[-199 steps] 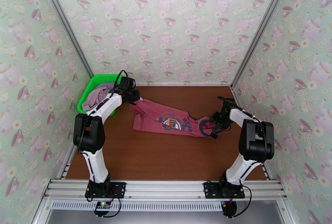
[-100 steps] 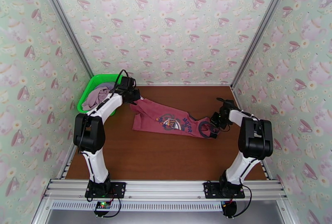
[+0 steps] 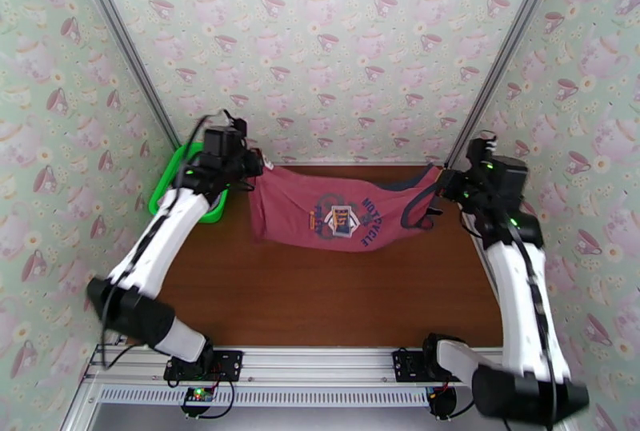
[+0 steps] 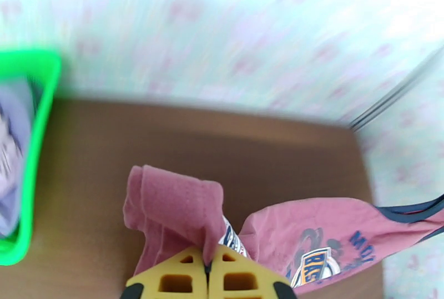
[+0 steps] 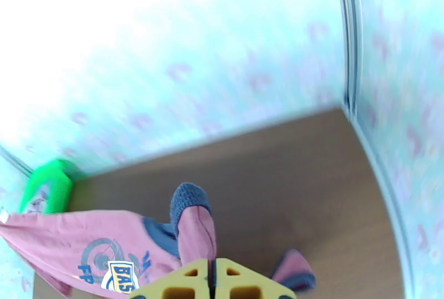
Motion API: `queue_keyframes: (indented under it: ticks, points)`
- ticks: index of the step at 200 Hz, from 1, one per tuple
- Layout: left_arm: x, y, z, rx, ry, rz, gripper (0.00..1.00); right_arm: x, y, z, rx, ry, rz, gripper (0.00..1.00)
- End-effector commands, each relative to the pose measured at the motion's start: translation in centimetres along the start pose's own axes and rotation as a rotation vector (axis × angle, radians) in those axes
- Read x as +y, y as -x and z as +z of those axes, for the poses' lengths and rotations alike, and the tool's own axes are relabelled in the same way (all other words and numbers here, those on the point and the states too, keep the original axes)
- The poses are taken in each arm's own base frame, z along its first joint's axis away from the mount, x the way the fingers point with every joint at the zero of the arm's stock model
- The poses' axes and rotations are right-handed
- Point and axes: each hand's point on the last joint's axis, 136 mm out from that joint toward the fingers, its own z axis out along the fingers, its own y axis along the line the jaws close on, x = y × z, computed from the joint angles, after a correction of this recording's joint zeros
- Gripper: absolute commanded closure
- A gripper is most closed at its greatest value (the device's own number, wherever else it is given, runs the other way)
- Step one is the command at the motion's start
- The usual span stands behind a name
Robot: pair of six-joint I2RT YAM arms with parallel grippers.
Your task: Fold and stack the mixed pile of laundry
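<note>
Jaws clamped tight: left gripper on the hem end, right gripper on a strap of the dusty-red soft tank top with dark trim, stretched above the brown table, far side. Lower its 2 ends level and taut, landing it flat.

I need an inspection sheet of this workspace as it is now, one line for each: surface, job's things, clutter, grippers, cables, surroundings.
Surface: brown wooden table, no stains seen.
Job's things: dusty-red tank top spread between the two grippers, print facing the top camera; lilac garments inside the green basket at the far left corner.
Clutter: nothing seen.
Grippers: left gripper, fingers shut on the tank top's hem end; right gripper, fingers shut on a dark-trimmed strap.
Cables: black cable looping above the left wrist.
Surroundings: teacup-print walls on three sides.
</note>
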Motion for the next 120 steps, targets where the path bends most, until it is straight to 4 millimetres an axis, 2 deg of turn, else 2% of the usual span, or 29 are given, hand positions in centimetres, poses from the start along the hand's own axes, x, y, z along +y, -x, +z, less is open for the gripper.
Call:
queue_keyframes:
  ticks: [1, 14, 24, 36, 48, 72, 96, 120]
  points:
    - [-0.8, 1.9, -5.4, -0.056, 0.011, 0.03, 1.0, 1.5, 0.0, -3.3, 0.012, 0.024, -0.023, 1.0]
    - [-1.1, 2.7, -7.4, -0.081, 0.009, 0.036, 1.0, 2.1, 1.5, -5.1, -0.032, 0.019, -0.029, 1.0]
    - [-1.3, 3.4, -8.2, -0.099, 0.009, 0.05, 1.0, 2.2, 2.4, -5.6, -0.051, 0.012, -0.032, 1.0]
    - [-1.1, 4.2, -8.4, -0.116, 0.034, 0.069, 1.0, 2.0, 3.5, -5.3, -0.062, -0.006, -0.027, 1.0]
    - [-0.7, 5.1, -7.6, -0.12, 0.062, 0.088, 1.0, 1.5, 4.4, -3.8, -0.052, -0.027, -0.012, 1.0]
    - [0.3, 6.8, -3.7, -0.095, 0.098, 0.106, 1.0, 0.9, 6.5, 0.4, -0.042, -0.027, 0.019, 1.0]
    - [1.4, 8.4, 1.8, -0.068, 0.098, 0.112, 1.0, 0.7, 8.6, 4.4, -0.053, 0.005, 0.052, 1.0]
    - [2.3, 10.8, 6.8, -0.091, 0.081, 0.109, 1.0, 0.9, 11.7, 8.1, -0.088, 0.046, 0.097, 1.0]
